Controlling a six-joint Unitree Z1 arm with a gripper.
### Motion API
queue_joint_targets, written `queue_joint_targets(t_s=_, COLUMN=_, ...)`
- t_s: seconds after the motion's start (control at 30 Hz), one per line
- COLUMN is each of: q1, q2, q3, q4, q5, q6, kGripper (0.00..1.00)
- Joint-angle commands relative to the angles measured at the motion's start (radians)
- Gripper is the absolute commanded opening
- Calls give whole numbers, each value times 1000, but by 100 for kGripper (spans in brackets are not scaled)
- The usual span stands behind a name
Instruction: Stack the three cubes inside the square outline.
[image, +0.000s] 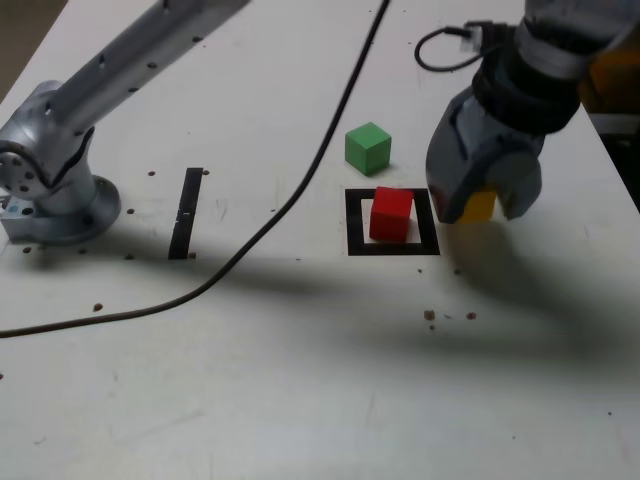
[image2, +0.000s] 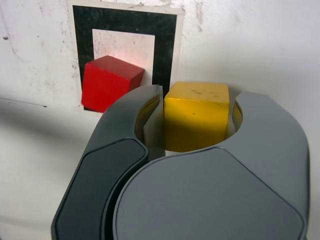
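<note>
Seen from the exterior view's left to its right on the scuffed white tabletop (image: 300, 380): my silver metal arm base (image: 50, 190) sits bolted near the left edge, with a short straight strip of black tape (image: 185, 213) just beside it. A thin black cable (image: 300, 180) snakes from the near left edge up past the middle of the table to the far edge.

Right of the cable, the small solid green cube (image: 367, 148) stands alone on bare white surface, just beyond the far side of the square outline of black tape with a white middle (image: 355, 222). The small solid red cube (image: 390, 215) rests inside that outline, turned slightly askew to its sides; in the wrist view the red cube (image2: 107, 82) overlaps one black edge of the outline (image2: 165, 50).

Farthest right, my dark grey plastic gripper (image: 480, 205) hangs just beside the outline's right edge, above the table. Its two curved jaws are pinched on the small solid yellow cube (image: 480, 207); the wrist view shows the yellow cube (image2: 196, 117) gripped on both flanks by my gripper (image2: 197, 120).
</note>
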Motion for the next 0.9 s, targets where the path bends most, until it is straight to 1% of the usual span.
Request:
queue_joint_targets(t_s=0.0, q1=-15, q2=-41, q3=10, q4=23, q5=10, q6=19, kGripper=22)
queue_joint_targets(t_s=0.1, q1=-40, q2=-98, q3=40, q4=23, q5=20, q6=55, kGripper=23)
queue_joint_targets(t_s=0.23, q1=-70, q2=-183, q3=117, q4=23, q5=24, q6=102, kGripper=23)
queue_joint_targets(t_s=0.33, q1=-98, q2=-272, q3=228, q4=22, q5=39, q6=140, kGripper=23)
queue_joint_targets(t_s=0.43, q1=-119, q2=-334, q3=323, q4=20, q5=58, q6=164, kGripper=23)
queue_joint_targets(t_s=0.57, q1=-129, q2=-355, q3=389, q4=15, q5=71, q6=191, kGripper=23)
queue_joint_targets(t_s=0.7, q1=-129, q2=-342, q3=399, q4=-1, q5=97, q6=211, kGripper=23)
queue_joint_targets(t_s=0.87, q1=-123, q2=-314, q3=405, q4=-11, q5=86, q6=212, kGripper=23)
